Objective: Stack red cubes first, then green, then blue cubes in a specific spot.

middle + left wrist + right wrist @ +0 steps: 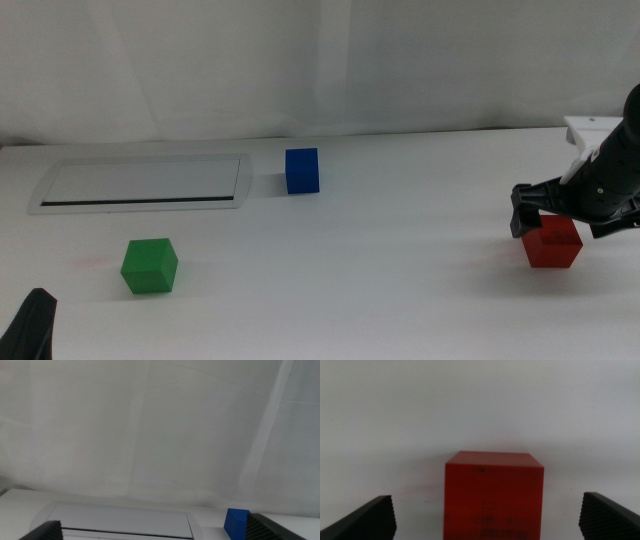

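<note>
The red cube (552, 242) sits on the white table at the right. My right gripper (565, 222) hangs just over it, open, with its jaws wide apart on either side and not touching it. In the right wrist view the red cube (492, 495) sits centred between the two jaws. The green cube (150, 266) sits at the front left. The blue cube (302, 170) sits at the back centre and also shows in the left wrist view (236, 522). My left gripper (30, 325) waits at the bottom left corner, open and empty.
A flat silver-framed panel (140, 182) with a dark slot lies at the back left, beside the blue cube; it also shows in the left wrist view (120, 522). Bare white tabletop lies between the green and red cubes. A white backdrop closes the far side.
</note>
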### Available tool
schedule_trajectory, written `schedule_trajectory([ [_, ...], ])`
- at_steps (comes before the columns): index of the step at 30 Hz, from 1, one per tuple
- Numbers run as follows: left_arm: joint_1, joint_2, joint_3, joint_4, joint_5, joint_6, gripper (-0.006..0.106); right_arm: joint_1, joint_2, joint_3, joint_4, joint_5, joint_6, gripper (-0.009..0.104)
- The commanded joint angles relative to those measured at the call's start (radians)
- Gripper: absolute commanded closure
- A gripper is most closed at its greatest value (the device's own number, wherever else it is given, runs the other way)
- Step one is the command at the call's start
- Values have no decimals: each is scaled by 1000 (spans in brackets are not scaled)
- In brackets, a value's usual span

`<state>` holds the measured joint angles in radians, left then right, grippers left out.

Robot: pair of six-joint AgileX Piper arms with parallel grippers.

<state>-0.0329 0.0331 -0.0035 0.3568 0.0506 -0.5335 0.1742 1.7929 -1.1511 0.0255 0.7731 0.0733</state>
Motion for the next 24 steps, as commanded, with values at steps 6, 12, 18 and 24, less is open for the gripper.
schedule_trajectory([
  [6,2,-2,40,-6,-14,-8,10,5,42,-5,-14,-2,10,-8],
  [12,2,-2,40,-6,-14,-8,10,5,62,-5,-14,-16,17,-5],
  [18,2,-2,40,-6,-14,-8,10,5,90,-5,-25,-20,34,5],
  [24,2,-2,40,-6,-14,-8,10,5,90,-5,-25,-42,34,59],
])
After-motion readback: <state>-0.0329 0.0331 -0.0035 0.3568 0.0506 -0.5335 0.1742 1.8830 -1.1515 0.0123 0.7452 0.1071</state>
